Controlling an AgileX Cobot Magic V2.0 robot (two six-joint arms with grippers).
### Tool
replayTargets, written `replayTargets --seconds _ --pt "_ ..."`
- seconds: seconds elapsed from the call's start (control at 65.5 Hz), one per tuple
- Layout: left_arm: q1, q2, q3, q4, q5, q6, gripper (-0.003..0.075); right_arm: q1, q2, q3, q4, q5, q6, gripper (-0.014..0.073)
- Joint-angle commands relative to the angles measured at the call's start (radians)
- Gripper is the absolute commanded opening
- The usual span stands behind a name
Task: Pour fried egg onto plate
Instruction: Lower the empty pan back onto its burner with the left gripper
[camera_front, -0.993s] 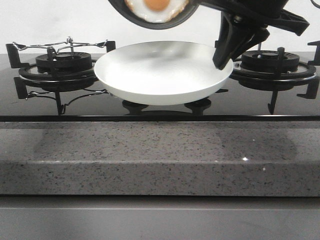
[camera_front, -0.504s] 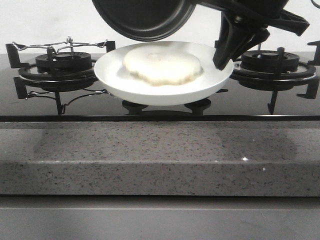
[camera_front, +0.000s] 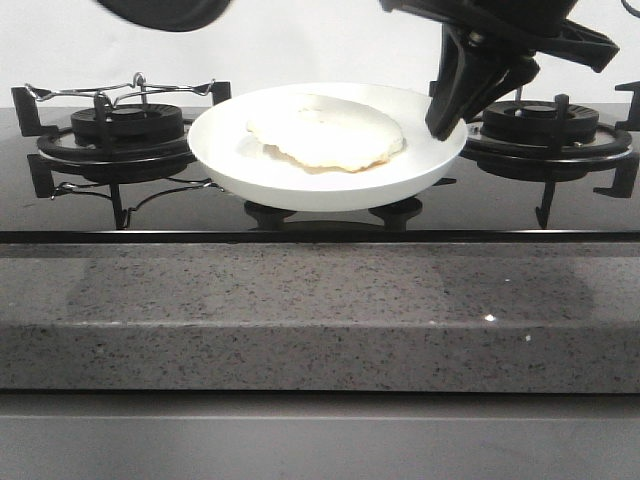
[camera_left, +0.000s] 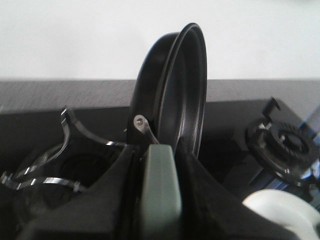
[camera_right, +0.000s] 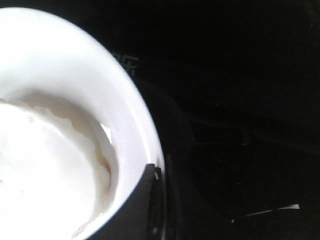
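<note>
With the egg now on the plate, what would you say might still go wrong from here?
1. The round white plate is held up only at its right rim by the right tool; it may tip or slip.
2. The pale fried egg lies yolk-down and might slide.
3. The black frying pan, held tilted, could knock the stove grate.

The egg (camera_front: 325, 132) lay pale side up on the plate (camera_front: 220, 150), so its yolk was hidden. The pan (camera_front: 165, 12) was cut off by the front view's top edge, only its lower rim showing. The right claw (camera_front: 447, 118) met the plate's rim, its far finger hidden behind the plate. In the right wrist view the plate ran past the frame, glare washing out the egg's surface. In the left wrist view the left claw (camera_left: 159, 200) was a dark blur around the pan's handle.
</note>
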Motion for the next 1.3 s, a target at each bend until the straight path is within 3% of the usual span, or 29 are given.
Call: replayTargets --seconds 0.0,0.199,0.428,0.855,0.993,1.176,1.283 --pt "0.09 0.021 -0.035 -0.131 0.086 -0.095 -0.002 -0.002 -0.041 -0.024 0.008 -0.046 -0.005 -0.0105" --pt "0.236 0.177 -0.035 -0.307 0.262 -0.186 -0.002 -0.002 -0.041 -0.024 0.008 -0.046 -0.005 -0.0105" --pt "0.27 0.331 -0.035 -0.484 0.446 -0.186 -0.002 -0.002 -0.041 -0.024 0.008 -0.046 -0.005 -0.0105" --pt "0.27 0.416 -0.035 -0.512 0.428 -0.229 -0.0012 -0.002 -0.041 -0.024 0.008 -0.046 -0.005 -0.0105" --pt "0.27 0.416 -0.035 -0.491 0.436 -0.229 0.008 -0.002 -0.041 -0.024 0.008 -0.046 -0.005 -0.0105" --pt "0.27 0.416 -0.035 -0.486 0.469 -0.229 0.0298 -0.002 -0.041 -0.024 0.008 -0.046 -0.005 -0.0105" --pt "0.27 0.416 -0.035 -0.467 0.496 -0.229 0.036 -0.002 -0.041 -0.024 0.008 -0.046 -0.005 -0.0105"
